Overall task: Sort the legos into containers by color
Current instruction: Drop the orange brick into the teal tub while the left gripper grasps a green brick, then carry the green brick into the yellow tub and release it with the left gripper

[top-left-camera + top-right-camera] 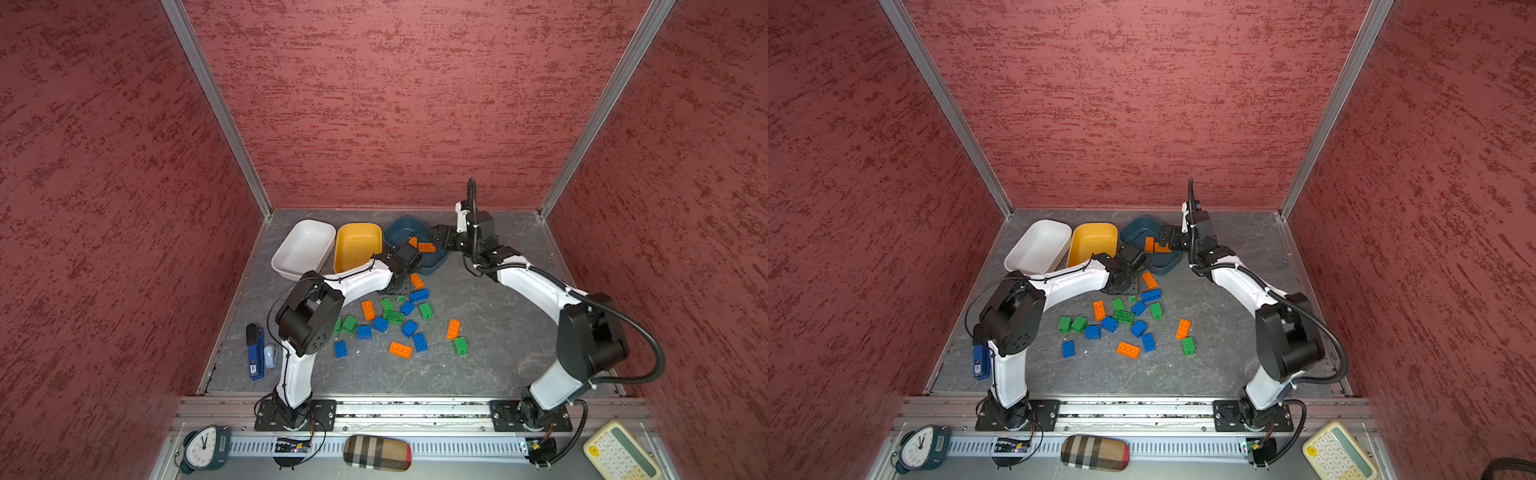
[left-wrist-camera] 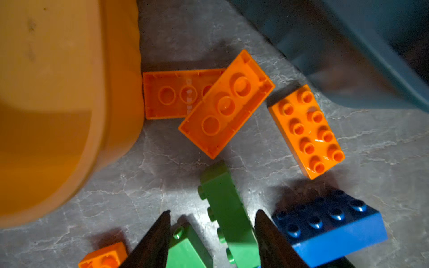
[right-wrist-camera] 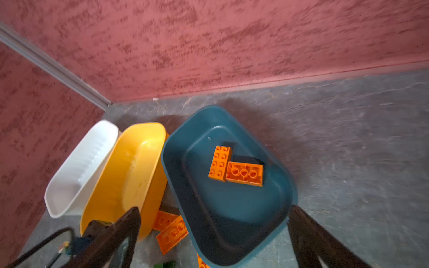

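The grey worktop [image 1: 498,365] is shut in by red textured walls at the back and both sides, with an aluminium rail along the front edge where both arms are bolted. The containers stand in a row near the back wall. The white tub [image 1: 305,249] is nearest the left wall and touches the yellow tub [image 1: 357,245]. Next comes the teal tub [image 1: 401,230], holding two orange bricks [image 3: 243,174] that lie flat and touch. The right tool [image 3: 214,208] hangs over that tub, fingers spread wide with nothing between them. The other legos [image 1: 395,318] lie scattered mid-worktop, with bare surface between them and the right arm and along the front. The left tool [image 2: 213,211] is low at the scatter's far edge, its fingers either side of a green brick [image 2: 228,204] lying on its side; whether they pinch it I cannot tell. Crowding it are a blue brick [image 2: 329,232] just beside one finger, a stud-up orange brick [image 2: 306,132], and two upturned orange bricks [image 2: 226,104] overlapping against the yellow tub's wall. A blue stapler [image 1: 254,353] lies by the left arm's base, its label too small to read. Before the rail sit an alarm clock [image 1: 203,449], a checked case [image 1: 377,453] and a calculator [image 1: 621,455], with their markings illegible.
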`<state>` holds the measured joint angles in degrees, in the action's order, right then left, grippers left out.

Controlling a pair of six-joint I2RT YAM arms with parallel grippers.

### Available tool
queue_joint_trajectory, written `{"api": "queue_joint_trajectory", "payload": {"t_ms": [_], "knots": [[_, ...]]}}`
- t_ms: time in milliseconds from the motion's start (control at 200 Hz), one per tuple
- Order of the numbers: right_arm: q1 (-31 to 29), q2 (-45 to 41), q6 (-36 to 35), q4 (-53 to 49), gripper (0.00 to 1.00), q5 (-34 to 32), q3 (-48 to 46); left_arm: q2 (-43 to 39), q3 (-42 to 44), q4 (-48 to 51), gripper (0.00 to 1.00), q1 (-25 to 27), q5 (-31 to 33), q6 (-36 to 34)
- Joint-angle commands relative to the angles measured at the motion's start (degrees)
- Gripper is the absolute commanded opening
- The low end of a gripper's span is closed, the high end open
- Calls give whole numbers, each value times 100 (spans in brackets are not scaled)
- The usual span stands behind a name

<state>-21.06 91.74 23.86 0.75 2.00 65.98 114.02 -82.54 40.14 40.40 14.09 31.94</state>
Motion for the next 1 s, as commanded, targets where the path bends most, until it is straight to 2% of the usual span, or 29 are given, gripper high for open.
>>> {"api": "queue_joint_trajectory", "payload": {"t_ms": [0,110,190,245,336,476,681,857,997], "knots": [[10,-336,658,644,99,-796,-724,253,-215,233,56,21,122,-194],[14,-649,762,704,99,-907,-1186,453,-334,257,52,30,15,-175],[22,-777,622,563,99,-815,-1349,584,-415,342,45,38,15,-51],[34,-799,487,338,99,-711,-1337,604,-442,365,39,49,20,6],[32,-776,247,-113,99,-637,-1250,593,-412,291,35,43,-40,-33],[34,-818,115,-181,99,-578,-1330,613,-428,336,23,43,-54,-40],[25,-816,227,72,99,-569,-1416,70,-171,-68,5,46,-255,-151],[-38,-823,74,358,99,-418,-1399,-665,39,-475,0,-21,-149,-310],[-142,-794,-69,457,99,-145,-1276,-1082,-19,-570,0,-293,94,-519]]}}
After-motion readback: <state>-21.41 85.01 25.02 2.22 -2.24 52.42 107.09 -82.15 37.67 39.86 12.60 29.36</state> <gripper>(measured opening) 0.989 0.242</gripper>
